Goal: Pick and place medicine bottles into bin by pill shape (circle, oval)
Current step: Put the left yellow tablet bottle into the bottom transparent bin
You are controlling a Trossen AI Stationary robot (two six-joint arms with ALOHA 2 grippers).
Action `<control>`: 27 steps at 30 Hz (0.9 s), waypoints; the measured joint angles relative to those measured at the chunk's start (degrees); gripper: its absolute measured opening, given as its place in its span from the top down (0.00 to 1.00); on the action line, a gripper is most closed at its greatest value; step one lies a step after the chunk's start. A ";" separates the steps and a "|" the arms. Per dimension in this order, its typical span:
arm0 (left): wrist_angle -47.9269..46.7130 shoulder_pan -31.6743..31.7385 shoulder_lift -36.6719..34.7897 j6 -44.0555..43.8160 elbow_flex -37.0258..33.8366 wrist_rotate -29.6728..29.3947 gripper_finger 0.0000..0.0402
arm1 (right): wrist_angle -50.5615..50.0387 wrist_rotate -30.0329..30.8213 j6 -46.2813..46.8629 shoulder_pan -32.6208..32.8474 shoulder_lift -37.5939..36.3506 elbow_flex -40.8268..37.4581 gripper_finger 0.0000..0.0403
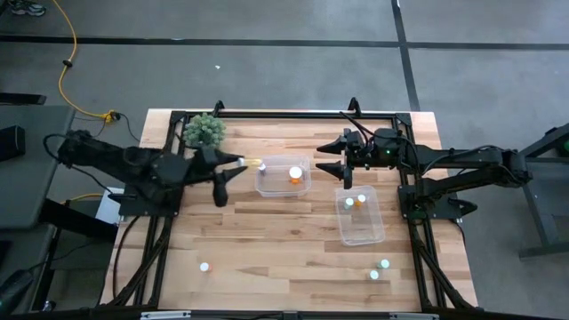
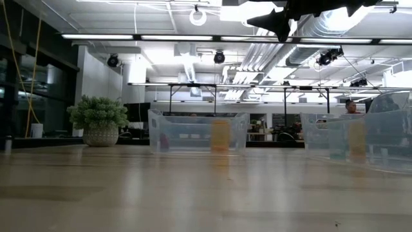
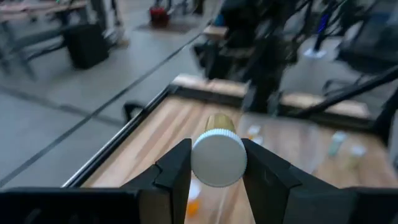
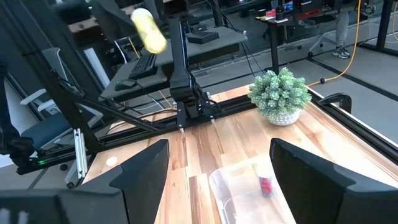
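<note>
Left gripper [image 3: 217,171] is pinching a small cylindrical medicine bottle with a white round cap and a yellowish body [image 3: 219,154], fingers pressing on both sides of the cap. It is holding the bottle in the air, just beside the near wall of the clear plastic bin [image 1: 283,176], where one orange bottle [image 1: 295,173] is standing. The bottle is looking light, stiff and smooth, so it could probably slip; gripping lower, on the body, seems safer. Right gripper [image 4: 217,168] is waiting with fingers spread, above the table near the second clear bin [image 1: 360,215].
</note>
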 joint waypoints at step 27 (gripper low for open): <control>29.72 12.33 17.24 -1.73 -0.02 24.91 0.71 | 0.79 -0.96 -0.87 0.00 0.00 0.00 0.32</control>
